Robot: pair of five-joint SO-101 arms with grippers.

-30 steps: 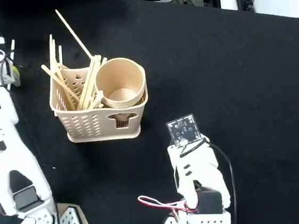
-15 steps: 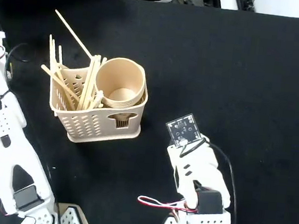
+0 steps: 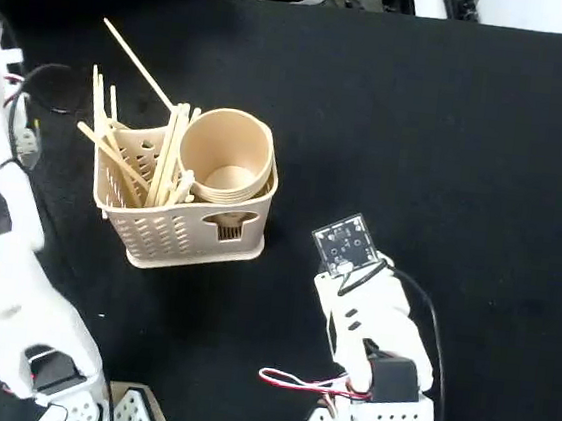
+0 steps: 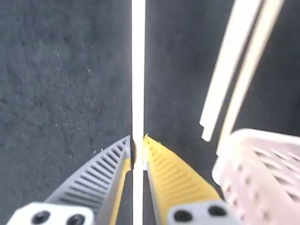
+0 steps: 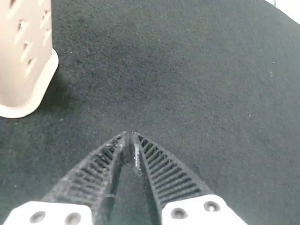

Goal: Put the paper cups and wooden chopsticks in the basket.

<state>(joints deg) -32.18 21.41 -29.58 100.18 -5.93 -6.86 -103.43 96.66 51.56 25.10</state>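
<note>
Left gripper [image 4: 137, 139]: closed to a narrow slit on one wooden chopstick [image 4: 138, 70], which is pinched between the jaw tips and held over the black cloth [image 4: 61, 70], just beside the basket [image 4: 262, 168].
Basket contents: a bundle of chopsticks [image 3: 165, 163] is leaned in the left part, with several ends past the rim. Stacked paper cups [image 3: 227, 155] are seated upright in the right part.
Right gripper [image 5: 129, 138]: jaws are pressed together and nothing is held. It is positioned low over the cloth, near a lower corner of the basket.
</note>
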